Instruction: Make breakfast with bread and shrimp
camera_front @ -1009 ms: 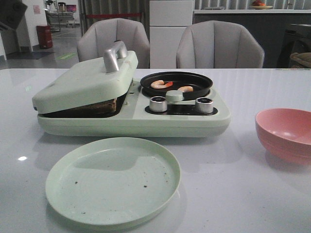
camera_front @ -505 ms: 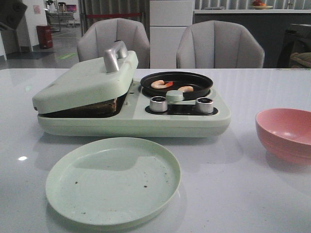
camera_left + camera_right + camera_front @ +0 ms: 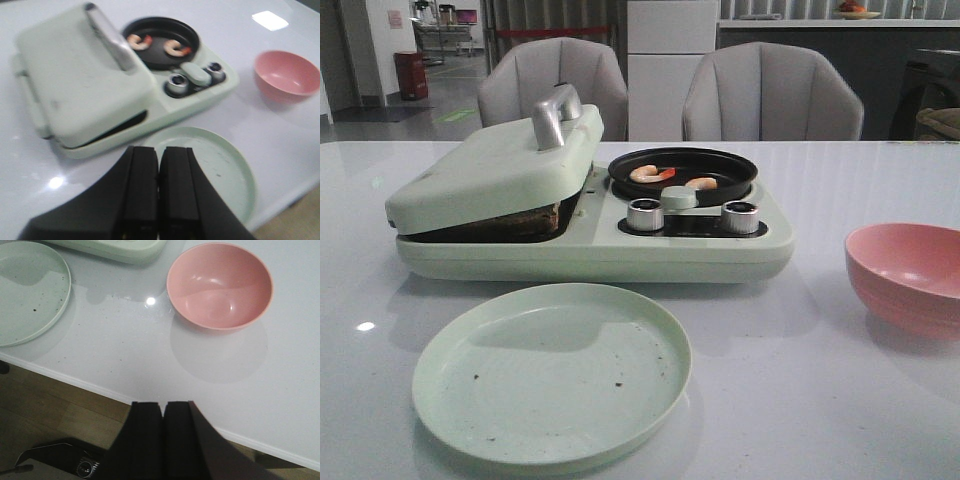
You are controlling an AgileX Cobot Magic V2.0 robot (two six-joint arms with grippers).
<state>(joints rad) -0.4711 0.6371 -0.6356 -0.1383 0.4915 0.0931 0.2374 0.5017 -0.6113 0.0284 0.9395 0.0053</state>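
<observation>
Pale green cooker (image 3: 590, 235) at centre of white bench (image 3: 800, 380), lid (image 3: 495, 170) with metal handle (image 3: 556, 113) lowered over left half and propped slightly ajar; dark-crusted bread (image 3: 520, 218) visible in the gap beneath the lid, slice count not discernible. Round black pan (image 3: 683, 172) on right half of cooker, holding two shrimp (image 3: 651, 173) side by side, apart from each other, with redder tails. Two silver knobs (image 3: 645, 214) at front of cooker below the pan, with a green pan handle (image 3: 679, 196) between them. Round green plate (image 3: 552, 372) on bench just in front of cooker, bare apart from dark crumbs. Pink bowl (image 3: 908, 277) at right edge of bench, well apart from cooker, nothing visible inside. Two grey chairs (image 3: 772, 92) behind bench. Left fingers (image 3: 159, 190) pressed together with nothing between them, raised above the near rim of the plate, cooker in view beyond. Right fingers (image 3: 163, 440) likewise pressed together and holding nothing, hanging over the bench edge, with bowl and part of plate ahead and wooden floor (image 3: 45, 415) below. Neither arm visible in front view
</observation>
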